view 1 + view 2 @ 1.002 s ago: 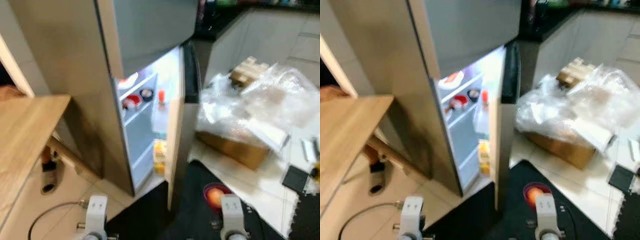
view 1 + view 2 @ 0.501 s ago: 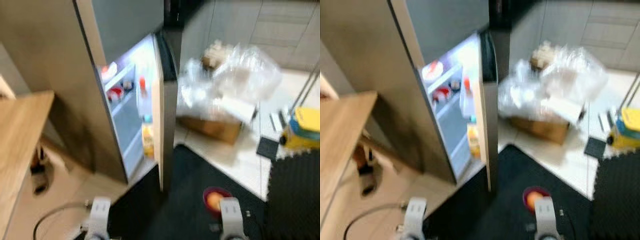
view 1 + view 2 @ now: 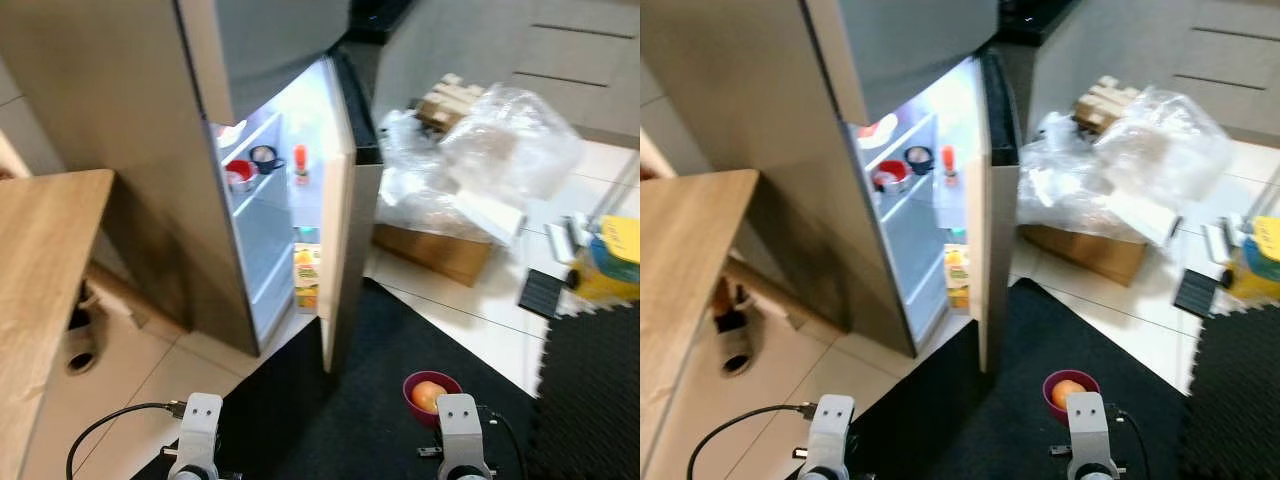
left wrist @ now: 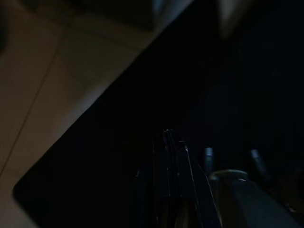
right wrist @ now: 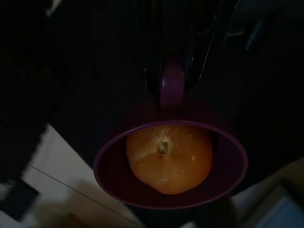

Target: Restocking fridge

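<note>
The fridge point(image 3: 120, 130) stands ahead with its door point(image 3: 340, 240) swung partly open and the inside lit. On its shelves sit a red bowl point(image 3: 239, 173), a small cup point(image 3: 264, 156) and an orange-capped bottle point(image 3: 299, 163); a juice carton point(image 3: 306, 279) stands low down. My right gripper point(image 5: 173, 80) is shut on the handle of a purple cup point(image 5: 171, 161) that holds a tomato point(image 5: 168, 156). The cup point(image 3: 431, 393) hangs low over the black mat, short of the fridge. My left gripper point(image 4: 170, 142) hangs idle over the mat, fingers together.
A wooden tabletop point(image 3: 40, 270) juts in on the left, with a shoe point(image 3: 78, 345) and a cable point(image 3: 110, 425) on the floor below. Plastic bags point(image 3: 490, 150) and a cardboard box point(image 3: 430, 250) lie right of the door. A yellow object point(image 3: 612, 255) sits at far right.
The camera has swung and steadied, so the fridge now sits sharper. The purple cup with the tomato stays in my right gripper.
</note>
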### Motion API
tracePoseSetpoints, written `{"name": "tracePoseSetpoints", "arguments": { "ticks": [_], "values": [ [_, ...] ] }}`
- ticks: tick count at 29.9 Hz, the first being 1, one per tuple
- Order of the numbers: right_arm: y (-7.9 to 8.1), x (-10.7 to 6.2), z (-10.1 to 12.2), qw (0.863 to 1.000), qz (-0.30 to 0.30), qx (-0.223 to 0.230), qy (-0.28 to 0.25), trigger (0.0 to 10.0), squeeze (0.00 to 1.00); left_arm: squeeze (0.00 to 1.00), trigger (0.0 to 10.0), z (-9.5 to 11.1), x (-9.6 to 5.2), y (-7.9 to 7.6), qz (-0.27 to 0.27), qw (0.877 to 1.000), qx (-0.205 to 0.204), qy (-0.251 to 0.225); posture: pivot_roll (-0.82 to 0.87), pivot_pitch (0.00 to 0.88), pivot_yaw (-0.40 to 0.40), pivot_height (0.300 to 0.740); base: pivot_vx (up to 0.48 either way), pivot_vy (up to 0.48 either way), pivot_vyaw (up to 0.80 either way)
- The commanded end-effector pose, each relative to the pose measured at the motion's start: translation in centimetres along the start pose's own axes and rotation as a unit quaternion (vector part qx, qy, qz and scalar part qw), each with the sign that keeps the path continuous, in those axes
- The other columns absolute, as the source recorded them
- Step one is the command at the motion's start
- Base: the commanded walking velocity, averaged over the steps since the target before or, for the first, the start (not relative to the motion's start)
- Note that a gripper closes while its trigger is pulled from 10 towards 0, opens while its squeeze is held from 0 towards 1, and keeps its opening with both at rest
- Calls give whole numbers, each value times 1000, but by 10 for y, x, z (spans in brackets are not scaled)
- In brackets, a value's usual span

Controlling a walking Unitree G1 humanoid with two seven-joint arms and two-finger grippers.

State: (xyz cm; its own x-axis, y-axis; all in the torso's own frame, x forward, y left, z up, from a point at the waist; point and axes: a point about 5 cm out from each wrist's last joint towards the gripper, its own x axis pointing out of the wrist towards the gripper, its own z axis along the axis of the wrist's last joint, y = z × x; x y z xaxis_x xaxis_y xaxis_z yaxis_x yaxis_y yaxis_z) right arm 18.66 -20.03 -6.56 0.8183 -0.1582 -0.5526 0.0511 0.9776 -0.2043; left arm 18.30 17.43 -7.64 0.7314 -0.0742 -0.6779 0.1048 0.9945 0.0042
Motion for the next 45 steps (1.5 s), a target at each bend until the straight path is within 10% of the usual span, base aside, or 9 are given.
{"name": "tracePoseSetpoints", "arguments": {
  "ticks": [1,45],
  "values": [
    [1,0,2,1000,3,-5,-7,10000,0,0,10000,-7,-3,5,2,1000,12,12,-121,57,20,731,0,0,800],
    [-4,1,4,1000,-15,11,-12,10000,0,0,10000,13,3,16,60,998,-17,-20,-128,71,19,731,0,-138,55]
  ]
}}
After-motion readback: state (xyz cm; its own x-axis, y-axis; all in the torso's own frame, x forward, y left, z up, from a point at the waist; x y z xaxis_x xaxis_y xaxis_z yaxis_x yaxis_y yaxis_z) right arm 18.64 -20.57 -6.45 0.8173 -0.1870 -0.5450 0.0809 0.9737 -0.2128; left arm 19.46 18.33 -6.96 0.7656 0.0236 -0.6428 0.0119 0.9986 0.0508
